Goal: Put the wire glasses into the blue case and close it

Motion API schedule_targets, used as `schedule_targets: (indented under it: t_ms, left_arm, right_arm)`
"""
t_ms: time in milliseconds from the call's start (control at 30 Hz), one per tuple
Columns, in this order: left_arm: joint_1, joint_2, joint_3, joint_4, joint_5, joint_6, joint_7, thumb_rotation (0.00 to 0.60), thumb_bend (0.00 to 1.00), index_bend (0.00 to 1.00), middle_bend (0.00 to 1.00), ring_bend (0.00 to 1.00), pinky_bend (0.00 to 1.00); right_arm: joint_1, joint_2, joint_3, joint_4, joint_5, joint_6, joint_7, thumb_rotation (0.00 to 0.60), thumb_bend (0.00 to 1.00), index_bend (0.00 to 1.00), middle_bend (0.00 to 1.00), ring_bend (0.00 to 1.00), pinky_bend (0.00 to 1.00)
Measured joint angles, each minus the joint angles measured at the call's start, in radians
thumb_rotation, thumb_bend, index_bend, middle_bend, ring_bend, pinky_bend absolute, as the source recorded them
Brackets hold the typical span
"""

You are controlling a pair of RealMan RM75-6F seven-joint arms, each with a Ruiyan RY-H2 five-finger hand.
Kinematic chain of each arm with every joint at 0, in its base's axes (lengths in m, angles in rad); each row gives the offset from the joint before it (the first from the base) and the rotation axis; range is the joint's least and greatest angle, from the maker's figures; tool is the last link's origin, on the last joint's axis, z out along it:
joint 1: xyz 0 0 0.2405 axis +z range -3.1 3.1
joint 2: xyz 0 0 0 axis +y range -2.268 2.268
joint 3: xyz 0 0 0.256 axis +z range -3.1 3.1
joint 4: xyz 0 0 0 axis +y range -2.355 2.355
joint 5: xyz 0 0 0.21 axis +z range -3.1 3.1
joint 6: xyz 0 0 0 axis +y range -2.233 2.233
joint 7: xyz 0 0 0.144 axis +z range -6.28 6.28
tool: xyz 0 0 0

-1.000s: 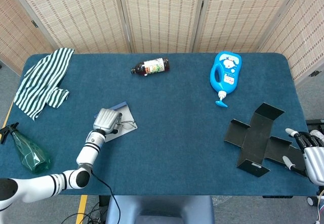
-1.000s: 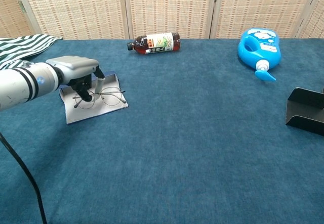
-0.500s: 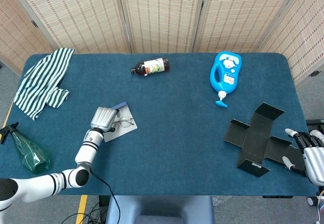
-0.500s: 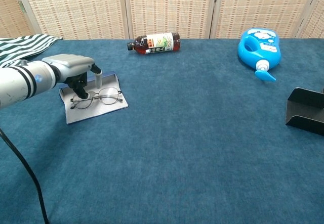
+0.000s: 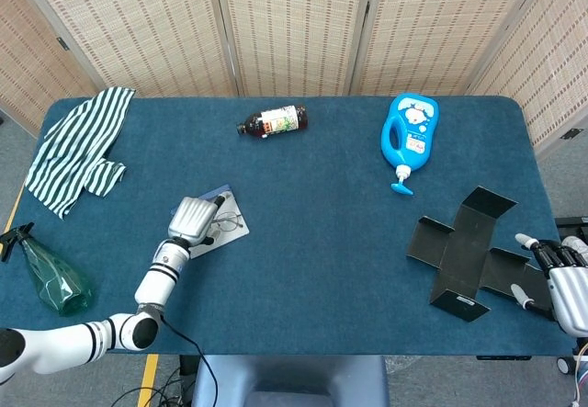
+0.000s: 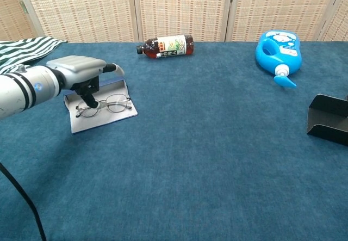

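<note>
The wire glasses (image 6: 107, 105) lie flat on the grey lining of the open blue case (image 6: 103, 117) at the table's left. In the head view the glasses (image 5: 226, 223) and the case (image 5: 236, 234) show beside my left hand (image 5: 191, 217). My left hand (image 6: 80, 71) hovers over the case's left end, one dark fingertip (image 6: 93, 103) reaching down to the left lens and another finger stretched out to the right. Nothing is lifted. My right hand (image 5: 562, 286) hovers at the table's lower right edge, fingers spread, holding nothing.
A striped cloth (image 5: 78, 150) and a green spray bottle (image 5: 50, 280) lie at the far left. A brown bottle (image 5: 274, 119) lies at the back. A blue detergent bottle (image 5: 410, 136) sits back right. An unfolded black box (image 5: 464, 251) lies beside my right hand.
My left hand stayed over the case and opened, with one finger stretched out. The glasses stay on the lining. The right hand has not moved.
</note>
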Motion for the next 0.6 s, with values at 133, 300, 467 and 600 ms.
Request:
schedule_targets:
  t_ms: [133,300,467,600]
  left_arm:
    - [-0.016,-0.033,-0.007,0.051,-0.030,-0.016,0.024,0.600,0.36,0.11,1.00,1.00,1.00]
    - [-0.035,-0.069,-0.018,0.128,-0.075,-0.038,0.061,0.600,0.36,0.11,1.00,1.00,1.00]
    - [-0.045,-0.083,-0.024,0.177,-0.110,-0.048,0.097,0.600,0.36,0.11,1.00,1.00,1.00]
    - [-0.052,-0.088,-0.036,0.201,-0.134,-0.051,0.112,0.600,0.36,0.11,1.00,1.00,1.00]
  right_arm:
    - [-0.004,0.001,0.000,0.004,0.004,0.003,0.005,0.600,0.26,0.17,0.29,0.23,0.23]
    - [-0.008,0.002,-0.001,0.008,0.008,0.004,0.011,0.600,0.26,0.17,0.29,0.23,0.23]
    - [-0.008,0.003,0.000,0.008,0.008,0.004,0.011,0.600,0.26,0.17,0.29,0.23,0.23]
    - [-0.008,0.003,0.000,0.005,0.007,0.003,0.008,0.600,0.26,0.17,0.29,0.23,0.23]
